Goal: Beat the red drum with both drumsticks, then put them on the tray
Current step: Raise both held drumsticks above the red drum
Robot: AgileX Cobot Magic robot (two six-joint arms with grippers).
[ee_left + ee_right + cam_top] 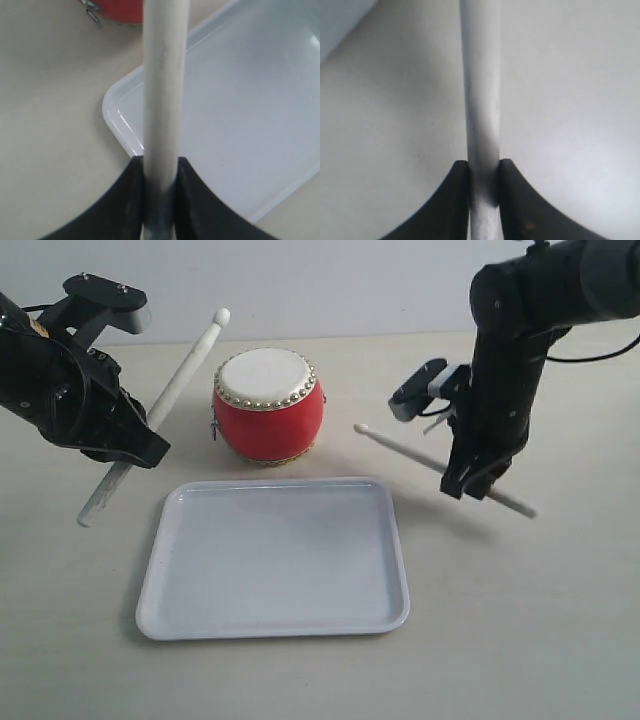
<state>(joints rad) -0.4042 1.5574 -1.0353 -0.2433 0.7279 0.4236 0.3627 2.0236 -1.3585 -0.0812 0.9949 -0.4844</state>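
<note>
The red drum (267, 406) stands upright behind the white tray (275, 620). My left gripper (138, 443) is shut on one drumstick (185, 370), which slants up with its rounded tip just left of the drum, above it. In the left wrist view that drumstick (164, 85) runs between the fingers over the tray's corner (125, 120), with a sliver of the drum (120, 10) beyond. My right gripper (470, 480) is shut on the other drumstick (400, 448), tip pointing toward the drum from the right, apart from it. In the right wrist view that drumstick (481, 90) shows over bare table.
The pale table (520, 620) carries only the drum and tray. The left arm's black body (60, 390) hangs over the table's left side, the right arm (510, 350) over the right. A tray corner (340, 15) shows in the right wrist view.
</note>
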